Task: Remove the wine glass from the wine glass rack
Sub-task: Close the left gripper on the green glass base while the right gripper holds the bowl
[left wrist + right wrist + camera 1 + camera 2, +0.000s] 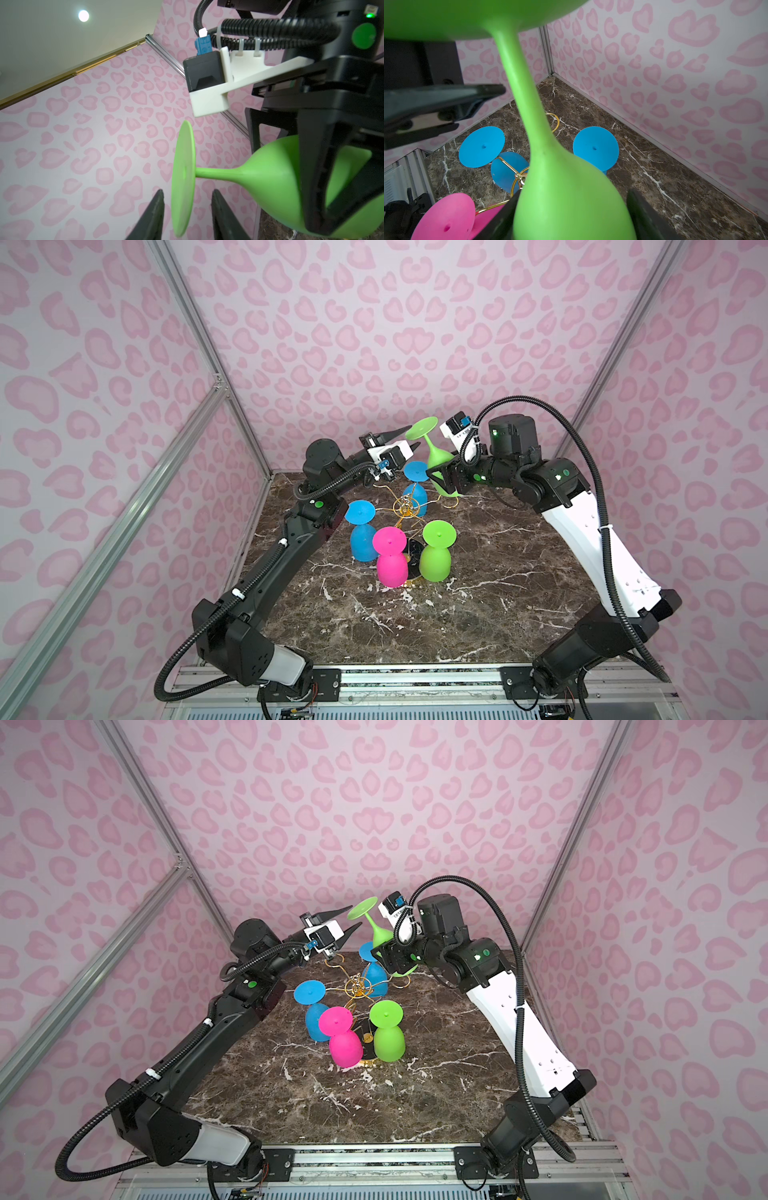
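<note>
The right gripper (444,483) is clamping its jaws around the bowl of the lime-green wine glass (436,458), holding it tilted, foot uppermost, above the far side of the wine glass rack (409,506) and close to the back wall (374,364). The left gripper (413,437) is hovering beside it, jaws partly spread and holding nothing, the foot's rim sitting between the fingertips (158,199). Open marble surface (519,564) is stretching right of the rack.
</note>
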You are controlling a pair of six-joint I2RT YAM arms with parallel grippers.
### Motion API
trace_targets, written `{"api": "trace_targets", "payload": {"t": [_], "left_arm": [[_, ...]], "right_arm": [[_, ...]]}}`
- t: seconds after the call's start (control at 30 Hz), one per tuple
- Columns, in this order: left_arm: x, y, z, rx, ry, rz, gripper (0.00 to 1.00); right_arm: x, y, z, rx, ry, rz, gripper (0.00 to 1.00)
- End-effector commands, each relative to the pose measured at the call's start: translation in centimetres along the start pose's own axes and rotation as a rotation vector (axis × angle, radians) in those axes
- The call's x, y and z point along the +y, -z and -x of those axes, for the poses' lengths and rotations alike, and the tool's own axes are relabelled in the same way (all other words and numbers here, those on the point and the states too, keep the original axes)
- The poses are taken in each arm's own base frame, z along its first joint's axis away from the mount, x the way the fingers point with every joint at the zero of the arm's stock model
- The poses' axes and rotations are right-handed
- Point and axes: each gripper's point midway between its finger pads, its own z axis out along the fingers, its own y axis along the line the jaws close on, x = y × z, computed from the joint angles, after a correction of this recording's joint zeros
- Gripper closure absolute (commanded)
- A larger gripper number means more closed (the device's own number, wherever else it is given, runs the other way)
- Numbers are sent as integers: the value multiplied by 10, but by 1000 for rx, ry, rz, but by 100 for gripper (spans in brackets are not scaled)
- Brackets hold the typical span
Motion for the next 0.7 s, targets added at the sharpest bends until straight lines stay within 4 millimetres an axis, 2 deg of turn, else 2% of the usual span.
{"api": "trace_targets", "payload": {"t": [0.0, 0.1, 0.67], "left_arm": [[3, 0, 4, -21, -24, 13, 62], [3, -1, 3, -20, -28, 16, 63], [5, -4, 4, -13, -52, 38, 94]], "right_arm": [[5, -3, 2, -5, -9, 26, 41], [6, -4, 2, -6, -12, 31, 41], [12, -10, 2, -1, -43, 66, 41]]}}
